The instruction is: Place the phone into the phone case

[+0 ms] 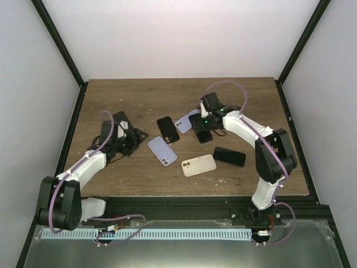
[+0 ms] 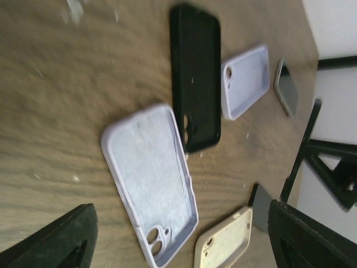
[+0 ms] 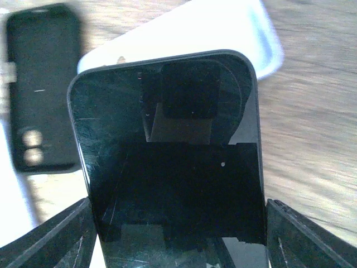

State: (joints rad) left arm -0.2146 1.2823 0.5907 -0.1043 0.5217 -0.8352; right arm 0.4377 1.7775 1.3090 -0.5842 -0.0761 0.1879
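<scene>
Two arms are stretched over a brown table. One black phone is squeezed by its long edges between the fingers of the right gripper — its glass is turned to the wrist camera. It is held at the back right part of the table, next to a pale purple case and near a black case. The left gripper is spread wide, with nothing in it. Just in front of it a lilac case is laid open side up. A cream case is laid nearer the arms, and beside it a flat black phone.
</scene>
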